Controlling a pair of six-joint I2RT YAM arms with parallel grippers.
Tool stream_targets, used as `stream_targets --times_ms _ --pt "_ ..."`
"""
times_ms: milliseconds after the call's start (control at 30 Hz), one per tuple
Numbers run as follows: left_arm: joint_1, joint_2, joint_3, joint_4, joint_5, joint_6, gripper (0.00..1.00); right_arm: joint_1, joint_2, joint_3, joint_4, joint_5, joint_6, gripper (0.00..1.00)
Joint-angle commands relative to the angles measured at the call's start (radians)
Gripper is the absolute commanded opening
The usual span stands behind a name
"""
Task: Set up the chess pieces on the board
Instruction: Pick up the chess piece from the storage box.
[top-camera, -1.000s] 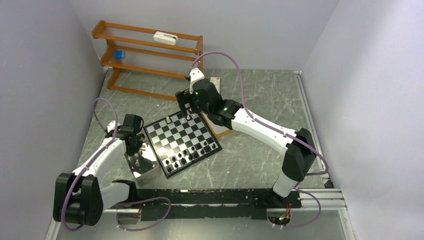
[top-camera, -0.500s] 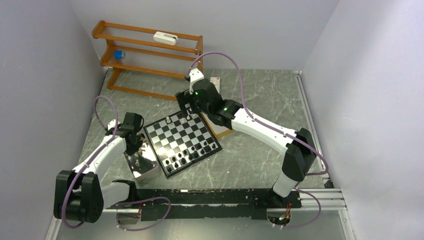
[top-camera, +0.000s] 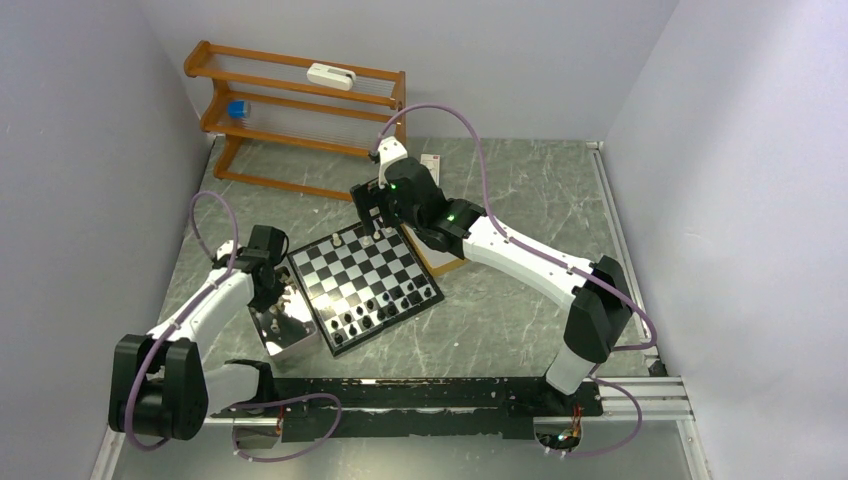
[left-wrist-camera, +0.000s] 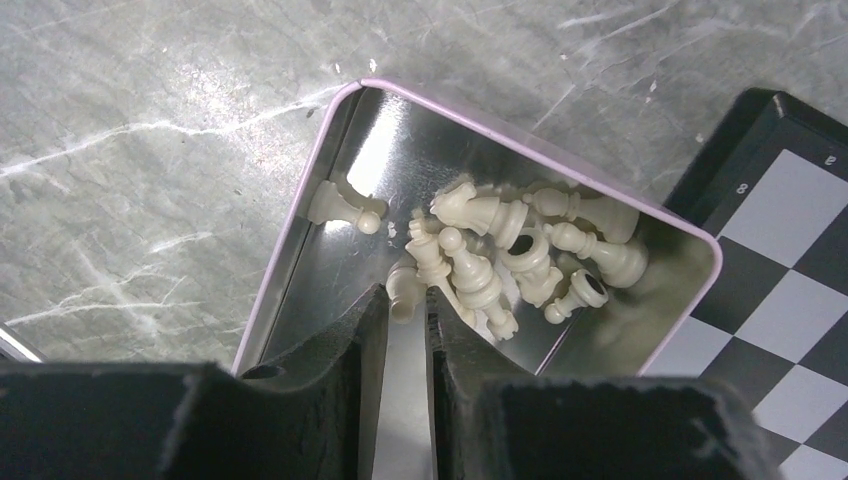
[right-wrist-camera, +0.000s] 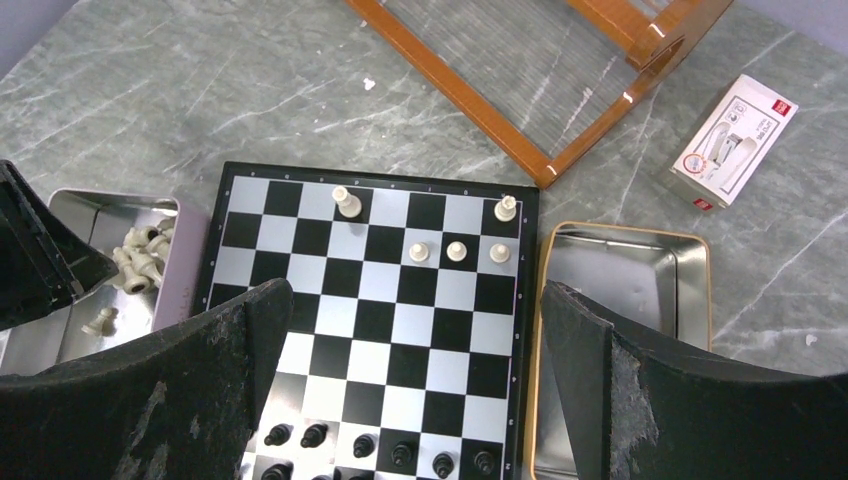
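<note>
The board (top-camera: 365, 285) lies between my arms, also in the right wrist view (right-wrist-camera: 375, 330). Black pieces (top-camera: 385, 305) stand in its near rows. A few white pieces (right-wrist-camera: 457, 251) stand in the far rows. Several loose white pieces (left-wrist-camera: 520, 250) lie in a metal tray (left-wrist-camera: 300, 230) left of the board. My left gripper (left-wrist-camera: 405, 300) is down in that tray, jaws narrowly apart and not yet closed on the white piece (left-wrist-camera: 405, 287) at the tips. My right gripper (right-wrist-camera: 415, 295) hangs wide open and empty above the board's far side.
A second metal tray with an orange rim (right-wrist-camera: 625, 290) lies right of the board with nothing in it. A wooden rack (top-camera: 300, 110) stands at the back left. A small white box (right-wrist-camera: 730, 140) lies on the table behind the right tray.
My left arm has shifted slightly over the tray of white pieces. The right arm and the pieces on the board have not moved.
</note>
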Motion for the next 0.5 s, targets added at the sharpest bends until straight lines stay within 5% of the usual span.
stream_targets --times_ms 0,467 --pt "0.003 0.012 -0.015 0.009 -0.003 0.005 0.25 -0.004 0.008 0.028 0.004 -0.001 -0.004 1.00" --pt "0.003 0.003 -0.018 0.013 -0.007 0.000 0.22 -0.004 0.023 0.031 0.010 -0.015 0.002 1.00"
